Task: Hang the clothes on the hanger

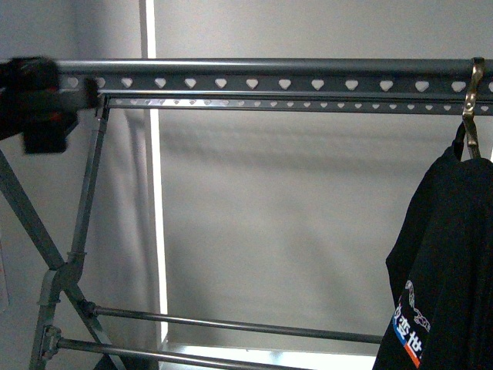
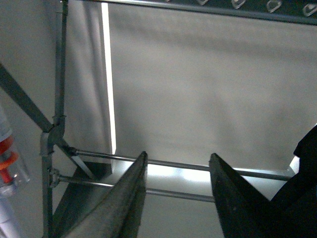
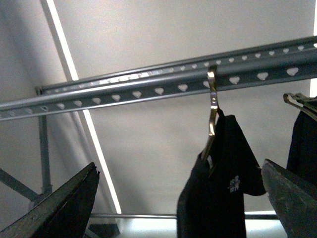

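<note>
So the black T-shirt with the white and orange print (image 1: 443, 270) was already up, dangling from a brass-coloured hook (image 1: 473, 104) looped over the top rail of the big grey metal drying rack with heart-shaped holes (image 1: 269, 81), way over at the right end in the front view. The right gripper (image 3: 181, 198) had its jaws spread wide with nothing between them, the shirt hanging beyond, apart from the fingers. The left gripper (image 2: 178, 198) was open too and empty, pointed at the rack's lower crossbars (image 2: 173, 166). A blurry black arm (image 1: 38, 100) sat at the rail's left end
</note>
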Robot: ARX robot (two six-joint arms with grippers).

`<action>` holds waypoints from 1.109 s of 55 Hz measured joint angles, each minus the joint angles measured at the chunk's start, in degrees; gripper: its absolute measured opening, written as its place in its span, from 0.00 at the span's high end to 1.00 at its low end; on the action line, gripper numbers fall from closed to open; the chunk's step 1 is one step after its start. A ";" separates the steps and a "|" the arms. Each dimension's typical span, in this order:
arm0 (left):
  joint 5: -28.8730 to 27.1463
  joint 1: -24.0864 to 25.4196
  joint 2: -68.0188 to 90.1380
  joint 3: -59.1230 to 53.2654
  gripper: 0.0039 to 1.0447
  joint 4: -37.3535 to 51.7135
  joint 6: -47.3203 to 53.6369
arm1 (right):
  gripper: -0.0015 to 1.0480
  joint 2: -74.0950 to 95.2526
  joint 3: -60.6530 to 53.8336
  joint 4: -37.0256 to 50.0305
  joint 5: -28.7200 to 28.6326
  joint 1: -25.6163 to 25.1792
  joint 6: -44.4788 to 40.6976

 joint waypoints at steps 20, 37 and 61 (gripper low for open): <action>5.55 5.09 -13.40 -23.61 0.97 8.39 1.38 | 0.58 -26.38 -19.15 -21.79 20.04 17.73 -11.17; 11.17 9.77 -22.62 -33.29 0.97 8.76 1.44 | 0.97 -31.93 -25.75 -20.06 7.52 4.87 -11.85; 11.58 11.74 -35.52 -40.19 0.97 2.91 1.44 | 0.98 -35.60 -30.58 -18.71 7.04 3.98 -11.85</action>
